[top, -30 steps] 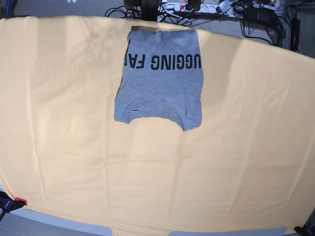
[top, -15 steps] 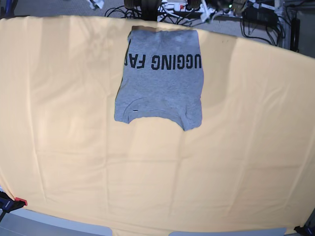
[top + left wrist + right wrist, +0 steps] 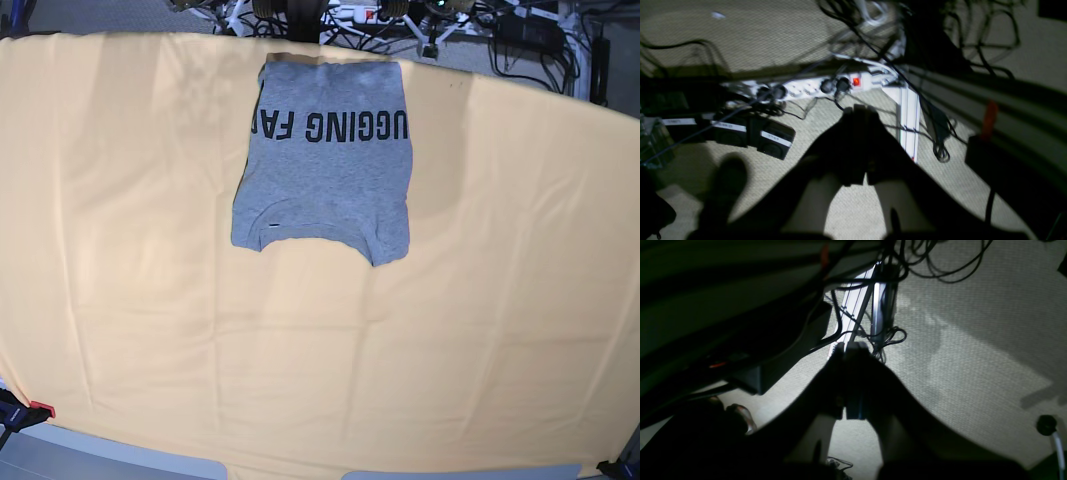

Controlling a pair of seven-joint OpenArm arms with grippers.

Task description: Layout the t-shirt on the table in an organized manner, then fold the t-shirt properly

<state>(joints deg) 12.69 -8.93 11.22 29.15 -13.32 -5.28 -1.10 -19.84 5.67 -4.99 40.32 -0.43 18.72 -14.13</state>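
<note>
Lying folded near the far edge of the table (image 3: 120,300), the grey t-shirt (image 3: 325,170) is showing black lettering. Both the left gripper (image 3: 858,111) and right gripper (image 3: 850,348) are hanging over carpet, jaws pressed together, holding nothing.

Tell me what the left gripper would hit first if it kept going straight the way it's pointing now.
Probably the white power strip on the carpeted floor. The left gripper, jaws shut and holding nothing, points off the table toward the strip and its tangle of cables. The view is blurred, so depth is uncertain.
</note>
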